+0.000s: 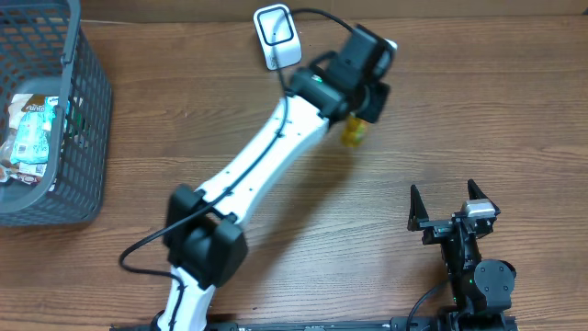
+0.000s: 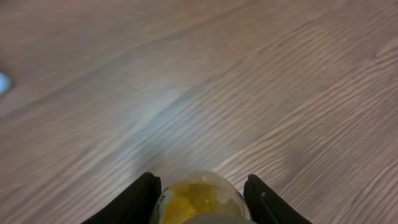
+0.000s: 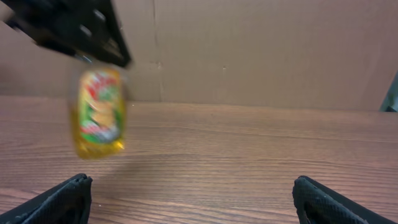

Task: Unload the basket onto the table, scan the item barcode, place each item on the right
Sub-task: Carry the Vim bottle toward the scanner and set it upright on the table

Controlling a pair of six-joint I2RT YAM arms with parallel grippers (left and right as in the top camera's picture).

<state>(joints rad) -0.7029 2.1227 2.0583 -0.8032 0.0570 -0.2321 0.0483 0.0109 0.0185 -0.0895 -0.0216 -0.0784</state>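
**Wood table [image 1: 478, 110]: left gripper [image 1: 360, 115] clamped on yellow item [image 1: 355, 134] beside scanner [image 1: 277, 35]**

Brown wood grain filled the surface, with a cardboard wall [image 3: 261, 56] behind its far edge. The left arm reached out to the far middle of the table. Its gripper was part-closed, the two dark fingers [image 2: 140, 199] pressing either side of the yellow item. Seen from the right wrist, the item hung top-up under the dark gripper body and looked raised off the wood. It carried a red and green label, too blurred to read. The white scanner sat just left of the gripper at the far edge, apart from the item, and the left arm's black cable [image 1: 317, 13] looped past it. No barcode could be made out.

At the near right, the right gripper [image 1: 450, 204] sat with its jaws spread wide and nothing between them, well apart from the item. A grey basket [image 1: 87, 119] stood at the far left and held several packets [image 1: 32, 138]. Nothing lay between the item and the scanner.
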